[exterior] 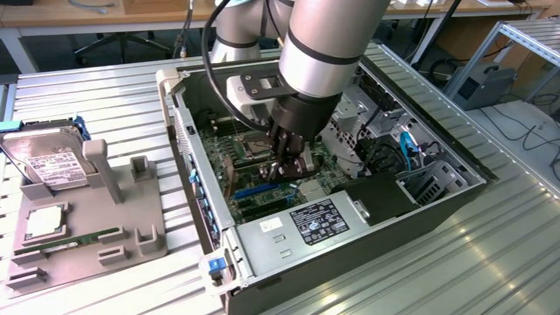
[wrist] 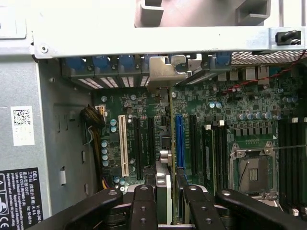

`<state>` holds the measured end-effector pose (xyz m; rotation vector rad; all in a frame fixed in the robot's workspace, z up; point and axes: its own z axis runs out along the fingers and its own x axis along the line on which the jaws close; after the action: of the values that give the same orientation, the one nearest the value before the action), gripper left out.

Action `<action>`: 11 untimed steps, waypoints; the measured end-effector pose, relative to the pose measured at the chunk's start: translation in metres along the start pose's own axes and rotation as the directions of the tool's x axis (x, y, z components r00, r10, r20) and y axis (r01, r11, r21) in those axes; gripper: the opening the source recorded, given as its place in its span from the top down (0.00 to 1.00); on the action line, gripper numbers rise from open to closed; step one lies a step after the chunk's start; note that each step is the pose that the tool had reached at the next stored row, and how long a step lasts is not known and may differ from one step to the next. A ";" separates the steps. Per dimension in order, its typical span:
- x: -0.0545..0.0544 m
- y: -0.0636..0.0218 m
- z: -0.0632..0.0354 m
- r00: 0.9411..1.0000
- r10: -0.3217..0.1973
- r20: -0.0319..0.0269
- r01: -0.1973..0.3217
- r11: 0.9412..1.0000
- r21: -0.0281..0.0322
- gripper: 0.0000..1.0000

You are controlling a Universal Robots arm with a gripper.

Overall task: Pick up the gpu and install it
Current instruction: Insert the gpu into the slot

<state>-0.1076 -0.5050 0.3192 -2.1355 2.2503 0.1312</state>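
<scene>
- A robotics lab or electronics test workshop, not a home or shop.
- The work surface (exterior: pixel 490 262) is a bench of ribbed aluminium profiles, the kind used for machine frames; another frame of the same profile (exterior: pixel 525 33) stands at the exterior view's right.
- An industrial robot arm (exterior: pixel 328 39) reaches over an opened desktop computer case (exterior: pixel 411 216), its motherboard (wrist: pixel 225 103) and power supply (exterior: pixel 306 226) exposed.
- A grey moulded fixture (exterior: pixel 131 223) beside the case holds parts in slots: a hard drive (exterior: pixel 48 161), a processor (exterior: pixel 44 223), a memory stick (exterior: pixel 79 239).
- Behind, wooden desks (exterior: pixel 88 20), an office chair base (exterior: pixel 122 42) and loose cables on the floor (exterior: pixel 525 131).
</scene>
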 end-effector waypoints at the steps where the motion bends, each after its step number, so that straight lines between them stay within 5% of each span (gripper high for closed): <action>1: 0.000 -0.0002 0.0003 1.000 0.000 0.000 0.000 1.000 0.000 0.73; 11: -0.003 -0.0022 0.0028 1.000 0.000 -0.002 0.000 1.000 0.000 0.73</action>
<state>-0.1054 -0.5023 0.3165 -2.1366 2.2512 0.1294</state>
